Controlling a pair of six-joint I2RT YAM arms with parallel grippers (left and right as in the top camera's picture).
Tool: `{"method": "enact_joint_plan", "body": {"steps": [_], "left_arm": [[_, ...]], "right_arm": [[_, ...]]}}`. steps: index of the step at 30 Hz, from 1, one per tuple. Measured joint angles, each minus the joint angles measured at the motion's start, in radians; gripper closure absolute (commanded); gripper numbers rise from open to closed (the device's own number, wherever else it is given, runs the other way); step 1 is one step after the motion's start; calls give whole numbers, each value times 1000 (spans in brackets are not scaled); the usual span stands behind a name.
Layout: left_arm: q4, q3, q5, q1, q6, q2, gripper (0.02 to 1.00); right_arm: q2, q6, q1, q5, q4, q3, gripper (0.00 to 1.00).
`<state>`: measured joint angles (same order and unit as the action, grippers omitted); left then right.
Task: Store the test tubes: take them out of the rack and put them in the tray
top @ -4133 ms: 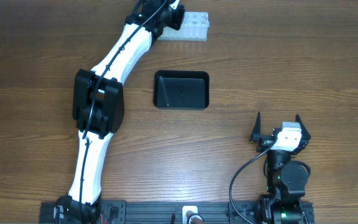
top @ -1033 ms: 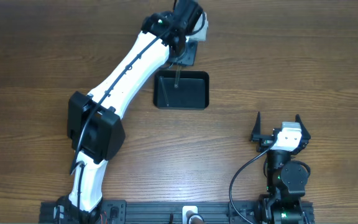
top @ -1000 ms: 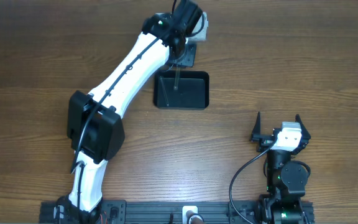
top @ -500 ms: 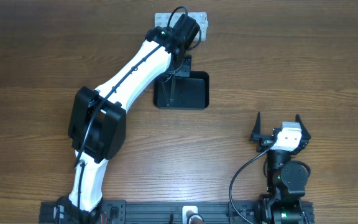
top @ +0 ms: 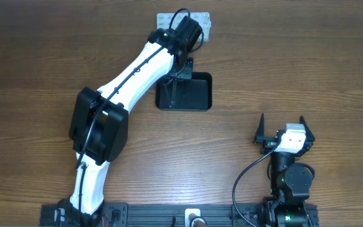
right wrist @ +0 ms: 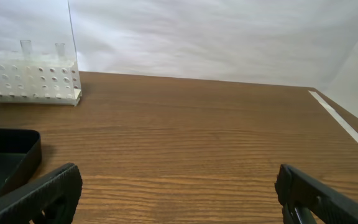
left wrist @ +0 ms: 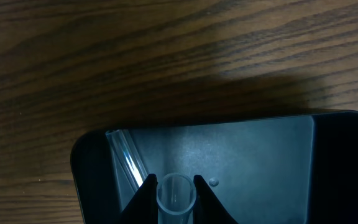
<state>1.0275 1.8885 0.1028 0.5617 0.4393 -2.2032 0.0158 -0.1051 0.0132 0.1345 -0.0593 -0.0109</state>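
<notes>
Your left end effector (left wrist: 176, 186) gripped a test tube (left wrist: 175, 199) roughly upright over the tray (left wrist: 260, 149), just beside a second tube (left wrist: 128, 160) lying inside. Released upright, it could have toppled onto that glass or tipped over the wall. Your right end effector (right wrist: 179, 199) sat wide open.

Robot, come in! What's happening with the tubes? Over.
Left gripper shut on test tube over tray. Right gripper open, parked. Rack shows two more. Nothing blocking.

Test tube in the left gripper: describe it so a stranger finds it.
Find the black rectangular plastic tray mid-table. The left gripper hangs over it, shut on a clear glass test tube. Unlike the tube lying in the tray, it is held upright.
</notes>
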Motion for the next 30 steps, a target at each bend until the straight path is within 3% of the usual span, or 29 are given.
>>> {"method": "enact_joint_plan", "body": {"steps": [15, 30], "left_arm": [[-4, 0, -1, 0, 0, -51, 936], [-15, -1, -2, 0, 8, -58, 654]], "right_arm": [[0, 0, 0, 0, 0, 0, 9], [0, 0, 0, 0, 0, 0, 7]]}}
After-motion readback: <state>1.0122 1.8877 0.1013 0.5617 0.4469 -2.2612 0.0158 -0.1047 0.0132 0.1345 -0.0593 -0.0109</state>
